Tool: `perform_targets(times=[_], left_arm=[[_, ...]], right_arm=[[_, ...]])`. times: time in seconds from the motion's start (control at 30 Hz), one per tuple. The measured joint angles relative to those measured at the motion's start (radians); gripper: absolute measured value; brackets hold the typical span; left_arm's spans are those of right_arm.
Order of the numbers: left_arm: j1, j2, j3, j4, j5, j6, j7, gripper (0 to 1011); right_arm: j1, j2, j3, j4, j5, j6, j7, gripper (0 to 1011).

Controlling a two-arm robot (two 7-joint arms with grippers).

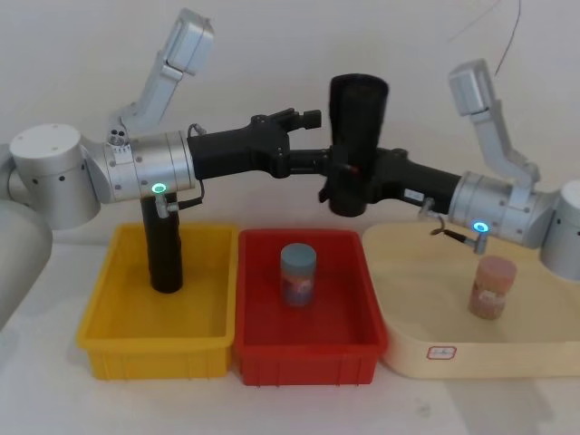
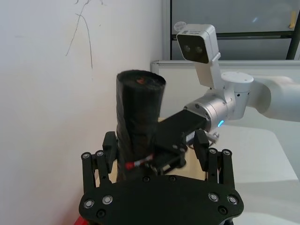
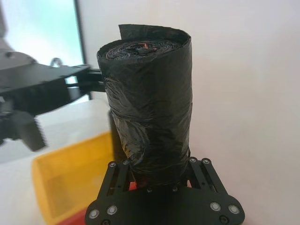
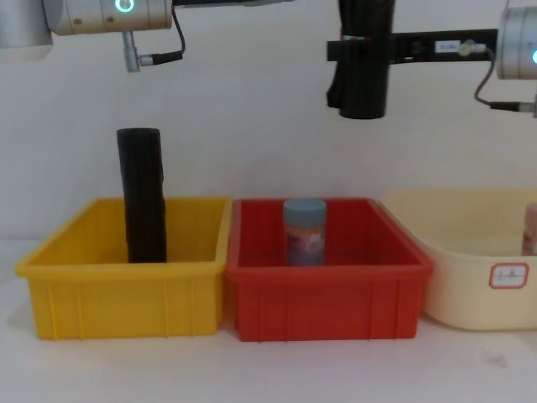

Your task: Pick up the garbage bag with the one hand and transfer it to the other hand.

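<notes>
The garbage bag (image 1: 358,109), a tall black roll with a thin red-and-white band near its lower end, hangs upright in the air above the red bin. My right gripper (image 1: 349,177), on the arm with the blue ring, is shut on the roll's lower part (image 3: 150,103). My left gripper (image 1: 311,140), on the arm with the green ring, stands open just left of the roll. In the left wrist view its fingers (image 2: 110,150) are spread wide, with the roll (image 2: 138,108) close to one of them. The chest view shows the roll (image 4: 362,84) high up in the right gripper (image 4: 361,49).
A plain black roll (image 1: 165,254) stands in the yellow bin (image 1: 100,317). The red bin (image 1: 362,290) holds a blue-capped jar (image 1: 298,272). A cream tray (image 1: 426,335) at the right holds a pink jar (image 1: 492,285). A wall is close behind.
</notes>
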Motion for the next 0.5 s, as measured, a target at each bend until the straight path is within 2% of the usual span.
perform_targets(times=[0.23,0.5], left_arm=[[0.0,0.0,0.0,0.0,0.0,0.0,0.0,1001],[0.0,0.0,0.0,0.0,0.0,0.0,0.001,1001]], right_arm=[[-0.004,0.027,0.02,-0.004,-0.013,0.011,-0.058,503],[-0.01,0.067,0.037,-0.027,-0.043,0.049,-0.137,503]])
